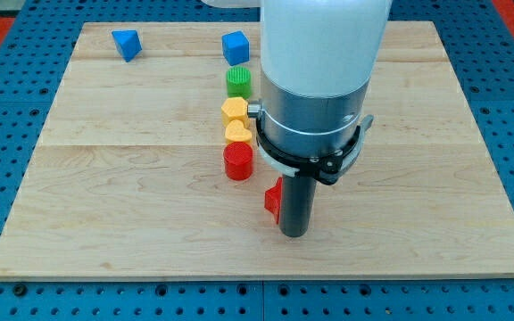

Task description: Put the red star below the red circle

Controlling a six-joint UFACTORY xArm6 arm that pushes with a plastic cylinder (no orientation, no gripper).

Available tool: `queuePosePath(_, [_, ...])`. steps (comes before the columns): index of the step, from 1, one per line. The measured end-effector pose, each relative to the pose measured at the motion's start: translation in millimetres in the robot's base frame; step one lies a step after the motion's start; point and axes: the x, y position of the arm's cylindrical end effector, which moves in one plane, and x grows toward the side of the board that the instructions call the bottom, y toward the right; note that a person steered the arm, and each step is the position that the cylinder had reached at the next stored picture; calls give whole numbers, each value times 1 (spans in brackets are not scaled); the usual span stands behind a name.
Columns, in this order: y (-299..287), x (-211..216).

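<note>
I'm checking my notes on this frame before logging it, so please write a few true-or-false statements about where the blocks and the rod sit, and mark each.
1. The red star block lies directly against the view's left side of my tip. True.
2. The red circle block sits at the view's right of the red star. False: it sits up and to the view's left of it.
3. Two yellow blocks stand between the green block and the red circle. True.
4. Both blue blocks lie near the wooden board's bottom edge. False: they lie near its top edge.
5. The red star touches the red circle. False: bare board shows between them.
</note>
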Motion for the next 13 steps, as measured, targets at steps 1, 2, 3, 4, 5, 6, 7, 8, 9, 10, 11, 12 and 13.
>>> queuePosePath(1, [41, 5])
queuePosePath(2, [42, -12])
queuePosePath(3, [1, -15])
queuePosePath(4, [-35, -15])
queuePosePath(5, [-33, -15])
queuePosePath(6, [-32, -16])
queuePosePath(7, [-31, -18])
queuePosePath(8, [-31, -30])
queuePosePath(9, [-31, -35])
queuePosePath(10, [-31, -35])
queuePosePath(11, [-31, -35])
queuePosePath(12, [-31, -35])
queuePosePath(13, [1, -37])
